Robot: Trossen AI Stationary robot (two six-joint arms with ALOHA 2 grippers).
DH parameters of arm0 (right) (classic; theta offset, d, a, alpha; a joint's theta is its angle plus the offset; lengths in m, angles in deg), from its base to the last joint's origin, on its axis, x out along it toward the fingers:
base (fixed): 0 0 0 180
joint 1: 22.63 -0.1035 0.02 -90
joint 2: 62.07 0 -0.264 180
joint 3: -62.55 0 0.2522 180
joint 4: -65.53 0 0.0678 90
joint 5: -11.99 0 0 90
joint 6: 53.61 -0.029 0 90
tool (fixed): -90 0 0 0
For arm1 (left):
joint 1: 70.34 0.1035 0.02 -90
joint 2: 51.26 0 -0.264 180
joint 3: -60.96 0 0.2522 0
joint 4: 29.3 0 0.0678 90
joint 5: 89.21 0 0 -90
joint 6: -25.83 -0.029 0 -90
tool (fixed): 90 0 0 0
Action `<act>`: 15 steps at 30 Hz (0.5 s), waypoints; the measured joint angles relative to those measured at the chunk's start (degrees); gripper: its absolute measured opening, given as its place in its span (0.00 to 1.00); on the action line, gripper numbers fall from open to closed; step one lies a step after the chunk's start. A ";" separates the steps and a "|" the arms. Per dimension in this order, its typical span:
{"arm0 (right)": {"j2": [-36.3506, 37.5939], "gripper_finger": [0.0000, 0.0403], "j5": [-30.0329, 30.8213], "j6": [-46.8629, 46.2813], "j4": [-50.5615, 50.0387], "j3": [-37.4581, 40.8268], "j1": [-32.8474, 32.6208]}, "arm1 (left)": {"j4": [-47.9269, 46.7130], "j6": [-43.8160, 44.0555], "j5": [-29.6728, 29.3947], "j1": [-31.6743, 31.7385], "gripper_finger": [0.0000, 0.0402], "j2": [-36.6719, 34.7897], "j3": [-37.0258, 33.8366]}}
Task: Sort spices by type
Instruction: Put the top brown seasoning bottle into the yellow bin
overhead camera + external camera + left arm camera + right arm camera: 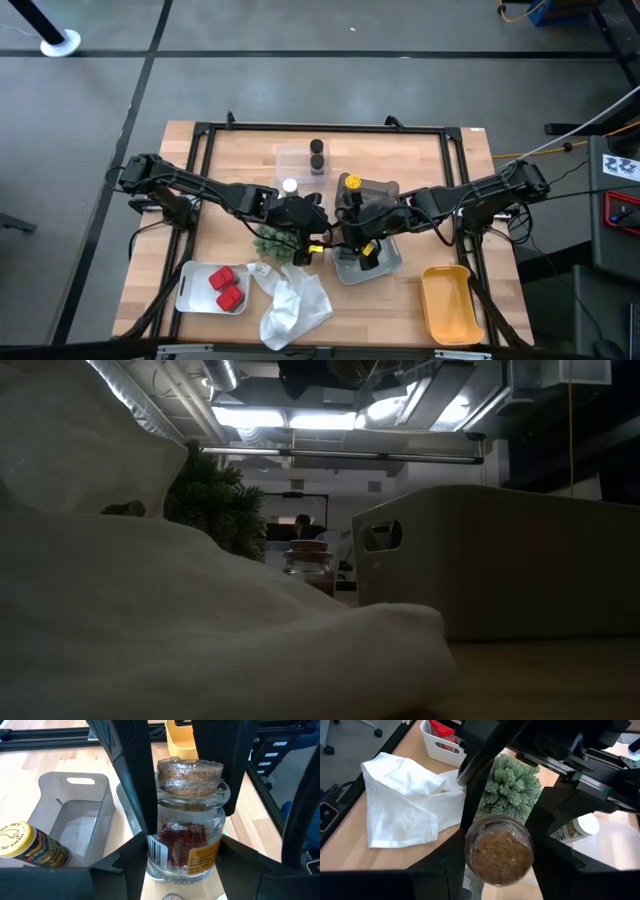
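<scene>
Cork-topped glass jar (187, 825) sat nearest the left wrist camera, upright between the left claw (186, 815) fingers (131, 780) — red strands, a barcode and a yellow label showed through the glass, and a plastic-wrapped cork plug closed the mouth. The fingers stood on either side of the jar at its neck; left claw was clenched on it. In the right wrist view the same jar (499, 851) was seen from above, cork face up, between the right claw (498, 840) fingers (475, 765). The right claw was clenched on the jar.

In the high view both claws met mid-bench, left claw (312, 225) and right claw (350, 235) just beside each other, over the left edge of the grey tray (385, 262).

- Yellow-capped jar (27, 845) lay in the grey bin (75, 815) beside the held jar; from above it (351, 184) sat at the far end of that tray.
- Two dark brown jars (317, 157) stood in a clear tray (290, 158) at the bench's far side.
- White-capped jar (289, 187) stood near the left arm, also seen in the right wrist view (580, 827).
- Red packets (227, 287) lay in the white tray (190, 290) at the near left.
- Green bushy plant (512, 787) stood just left of the held jar, touching the white cloth.
- Yellow tray (450, 300) sat near the right corner.

Low view — white cloth filled the foreground, bin wall (520, 560) at right, a cork-topped jar (307, 560) between them.
</scene>
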State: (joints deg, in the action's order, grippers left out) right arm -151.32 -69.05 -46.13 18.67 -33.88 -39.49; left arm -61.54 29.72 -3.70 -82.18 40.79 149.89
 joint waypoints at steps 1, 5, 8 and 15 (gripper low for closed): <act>0.00 0.46 -0.11 -0.04 0.00 0.00 0.00 | 0.00 0.01 0.00 0.00 0.47 0.00 0.00; 0.00 0.47 -1.31 -1.01 0.00 0.00 0.00 | -0.04 -0.06 -0.20 0.00 0.48 0.00 0.00; 0.02 0.46 -2.11 -1.11 -0.16 0.00 0.00 | -0.04 0.72 -1.50 -0.22 0.48 0.00 0.00; 0.07 0.46 -2.13 -1.78 -1.57 -0.02 0.04 | -0.15 2.59 -2.84 -0.22 0.48 0.02 0.00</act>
State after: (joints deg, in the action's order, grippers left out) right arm -151.25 -71.19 -47.91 17.10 -33.91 -39.45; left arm -61.70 32.31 -6.54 -82.39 40.81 149.89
